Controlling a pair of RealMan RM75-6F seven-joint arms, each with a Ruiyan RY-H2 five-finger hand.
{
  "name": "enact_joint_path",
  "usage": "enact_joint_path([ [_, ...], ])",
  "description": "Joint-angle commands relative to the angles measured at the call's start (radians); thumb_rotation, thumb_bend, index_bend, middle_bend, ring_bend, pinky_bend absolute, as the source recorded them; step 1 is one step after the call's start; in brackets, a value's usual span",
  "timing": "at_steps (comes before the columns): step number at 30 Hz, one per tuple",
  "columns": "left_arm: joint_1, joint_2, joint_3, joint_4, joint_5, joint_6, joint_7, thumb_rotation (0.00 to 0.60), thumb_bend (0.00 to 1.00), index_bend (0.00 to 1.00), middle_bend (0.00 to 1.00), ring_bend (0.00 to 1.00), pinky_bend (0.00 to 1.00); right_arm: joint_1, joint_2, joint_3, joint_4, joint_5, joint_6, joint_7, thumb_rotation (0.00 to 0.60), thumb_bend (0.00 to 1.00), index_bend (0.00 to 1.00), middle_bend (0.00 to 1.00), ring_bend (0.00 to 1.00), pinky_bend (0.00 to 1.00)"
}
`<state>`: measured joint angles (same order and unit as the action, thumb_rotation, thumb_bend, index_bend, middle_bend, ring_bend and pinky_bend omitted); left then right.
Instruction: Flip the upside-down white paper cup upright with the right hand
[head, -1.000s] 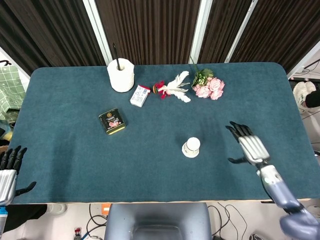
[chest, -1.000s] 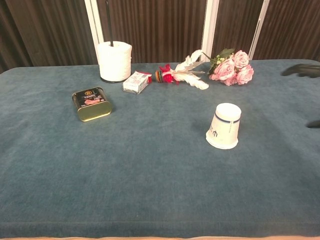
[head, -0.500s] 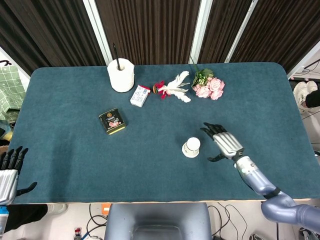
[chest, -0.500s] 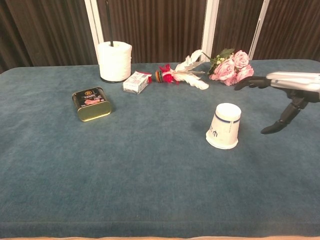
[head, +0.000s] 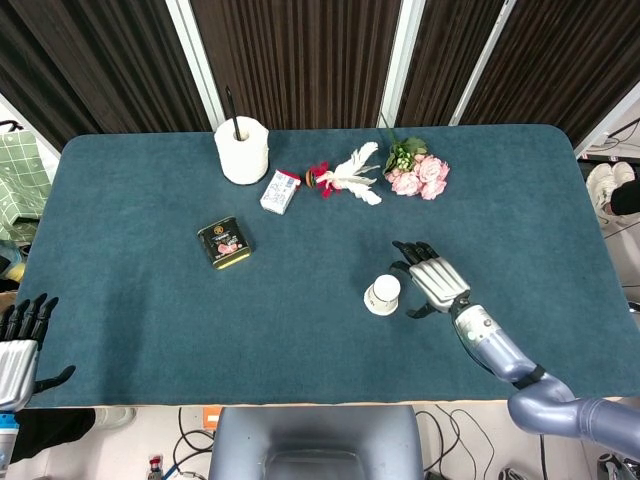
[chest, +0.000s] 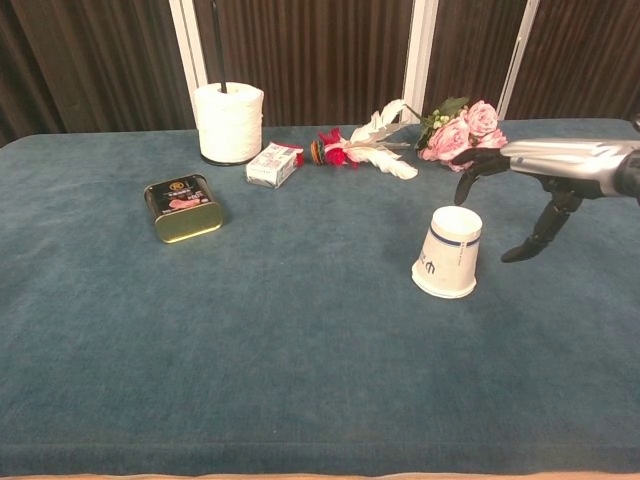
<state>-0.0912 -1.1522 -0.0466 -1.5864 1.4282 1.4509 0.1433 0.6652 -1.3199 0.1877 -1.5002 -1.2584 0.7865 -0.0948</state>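
Note:
The white paper cup stands upside down on the blue table, its wide rim on the cloth and a dark band near its top. My right hand hovers just right of the cup, fingers spread and palm down, the thumb hanging low beside it. It holds nothing and does not touch the cup. My left hand rests off the table's near-left corner, fingers apart and empty; the chest view does not show it.
A paper towel roll on its stand, a small white box, a feathered toy and pink flowers line the far side. A gold-and-black tin lies left of centre.
My right hand has moved left across the table from the right edge to just beside the cup. The cup and the left hand have stayed put.

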Motion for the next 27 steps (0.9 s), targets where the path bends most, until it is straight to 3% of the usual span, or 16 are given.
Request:
enact_joint_path([
  [1, 0.0, 0.0, 0.001, -0.001, 0.001, -0.001, 0.002, 0.599, 0.0, 0.0, 0.0, 0.0, 0.0, 0.024, -0.012, 0.01, 0.001, 0.053, -0.007, -0.052, 0.6, 0.13, 0.36, 0.03, 0.01, 0.07],
  [9, -0.001, 0.005, 0.004, -0.009, -0.001, -0.008, 0.005, 0.599, 0.0, 0.0, 0.0, 0.0, 0.0, 0.06, -0.038, 0.01, 0.016, 0.118, -0.021, -0.097, 0.6, 0.17, 0.36, 0.04, 0.01, 0.07],
  [21, -0.001, 0.009, 0.007, -0.011, 0.004, -0.009, 0.001, 0.599, 0.0, 0.0, 0.0, 0.0, 0.0, 0.093, -0.071, -0.002, 0.046, 0.169, -0.023, -0.123, 0.6, 0.2, 0.48, 0.12, 0.07, 0.07],
  [27, -0.001, 0.009, 0.01, -0.012, 0.005, -0.009, 0.008, 0.599, 0.0, 0.0, 0.0, 0.0, 0.0, 0.106, -0.082, -0.011, 0.046, 0.181, -0.019, -0.146, 0.6, 0.22, 0.48, 0.12, 0.07, 0.07],
])
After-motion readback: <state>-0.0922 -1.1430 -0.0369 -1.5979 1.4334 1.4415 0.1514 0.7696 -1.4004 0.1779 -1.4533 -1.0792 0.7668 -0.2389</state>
